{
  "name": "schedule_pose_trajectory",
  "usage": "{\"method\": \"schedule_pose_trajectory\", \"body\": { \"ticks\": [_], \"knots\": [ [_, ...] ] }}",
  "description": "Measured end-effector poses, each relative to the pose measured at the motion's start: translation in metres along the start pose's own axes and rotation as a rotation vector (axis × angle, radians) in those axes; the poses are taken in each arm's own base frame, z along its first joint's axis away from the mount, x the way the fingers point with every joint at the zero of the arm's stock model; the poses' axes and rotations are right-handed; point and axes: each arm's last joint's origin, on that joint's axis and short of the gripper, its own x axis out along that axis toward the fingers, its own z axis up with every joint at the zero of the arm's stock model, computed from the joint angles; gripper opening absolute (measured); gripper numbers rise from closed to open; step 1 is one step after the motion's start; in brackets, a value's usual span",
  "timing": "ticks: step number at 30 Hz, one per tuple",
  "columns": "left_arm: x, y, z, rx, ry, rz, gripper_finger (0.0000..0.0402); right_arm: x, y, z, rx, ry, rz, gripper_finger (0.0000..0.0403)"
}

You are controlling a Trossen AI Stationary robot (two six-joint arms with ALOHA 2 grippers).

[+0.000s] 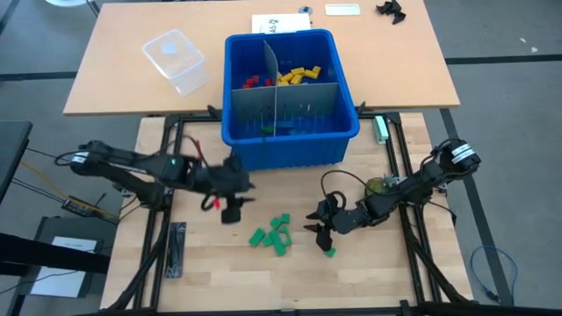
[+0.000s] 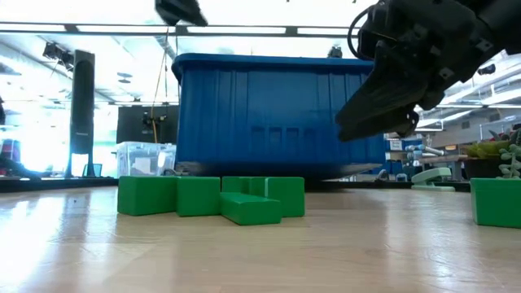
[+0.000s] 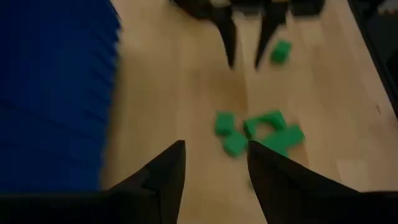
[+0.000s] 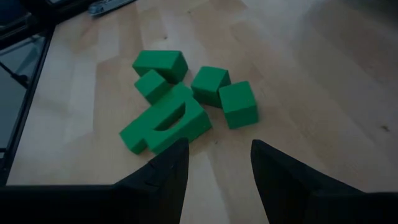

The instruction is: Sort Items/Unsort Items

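Overhead, the left hand hangs released and empty beside the blue bin, a cluster of green blocks just ahead. Right hand is also released; its wrist view alone shows 6 blocks, 1 arched. Only overhead shows red and yellow blocks binned.
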Motion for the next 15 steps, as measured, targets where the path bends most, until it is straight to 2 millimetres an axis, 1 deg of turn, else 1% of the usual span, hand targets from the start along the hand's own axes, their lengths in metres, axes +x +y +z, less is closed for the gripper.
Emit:
{"method": "schedule_pose_trajectory", "body": {
  "ticks": [4,7,10,15],
  "knots": [
    [0.022,-0.019,-0.021,0.061,0.038,-0.055,0.0181,0.0,0.001,0.0,0.001,-0.005,-0.003,0.0174],
    [0.038,-0.03,-0.032,0.118,0.051,-0.108,0.0181,0.0,0.0,0.0,0.001,-0.013,-0.01,0.0174],
    [0.056,-0.036,-0.044,0.158,0.111,-0.116,0.0182,0.0,0.0,0.001,0.003,-0.017,-0.016,0.0174],
    [0.081,-0.042,-0.055,0.145,0.207,-0.144,0.0187,0.001,-0.002,0.002,0.003,-0.018,-0.021,0.0174]
  ]
}}
